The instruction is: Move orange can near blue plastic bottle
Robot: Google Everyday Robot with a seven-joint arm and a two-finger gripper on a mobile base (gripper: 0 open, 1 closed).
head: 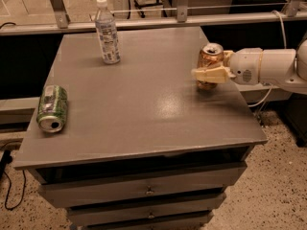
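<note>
Two jaws clasp orange can [211, 54], table's [144, 110] right edge.

Arm [268, 67]: white, reaching in level from the right of the orange can [211, 56].
Gripper [207, 73]: at the can's lower half — jaws clasped around it, the near one crossing its front.

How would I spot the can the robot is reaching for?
On the grey drawer cabinet's top, look near the right edge, where the pincer of the white arm is at the orange can. It stands upright with a silver top, unlike the green can lying on its side at the left edge and the taller clear plastic bottle at the back.
</note>
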